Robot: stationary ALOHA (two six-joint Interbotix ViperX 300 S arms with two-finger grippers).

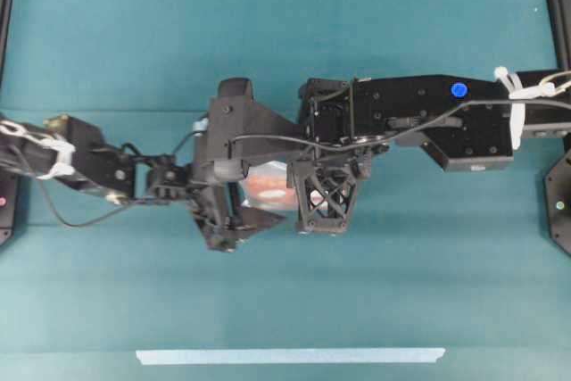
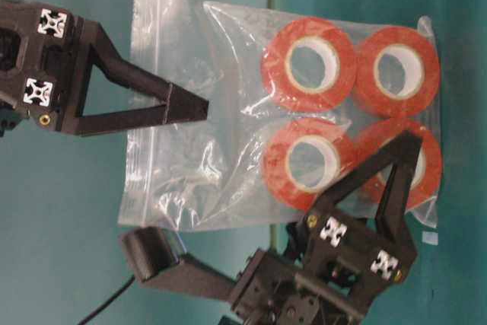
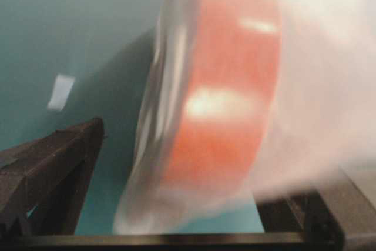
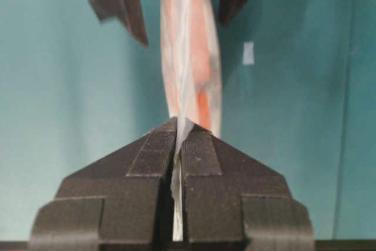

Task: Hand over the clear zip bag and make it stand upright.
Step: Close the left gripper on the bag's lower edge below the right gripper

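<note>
Clear zip bag: held off the teal table, between the two arms near the middle of the overhead view; seen edge-on from the right wrist camera.
Contents: four orange-red tape rolls with white cores, gathered at one end of the bag, two by two; the other end, toward the zip strip, is seen flat and crinkled.
Right gripper: jaws pressed fully together, with a thin edge of the bag pinched between the pads.
Left gripper: jaws spread wide, one finger on either side of the bag; nothing is gripped. In the left wrist view the bag and a roll are seen close in front of the camera between the two fingers.
Contact, left side: in the right wrist view both fingers are seen clear of the plastic; the left wrist picture is too blurred for this to be confirmed.
Table-level view: one finger tip is seen overlapping the zip end, another overlapping the lower rolls; which arm each belongs to cannot be told there.
Table marking: a pale tape strip is laid along the near edge, well apart from the bag.
</note>
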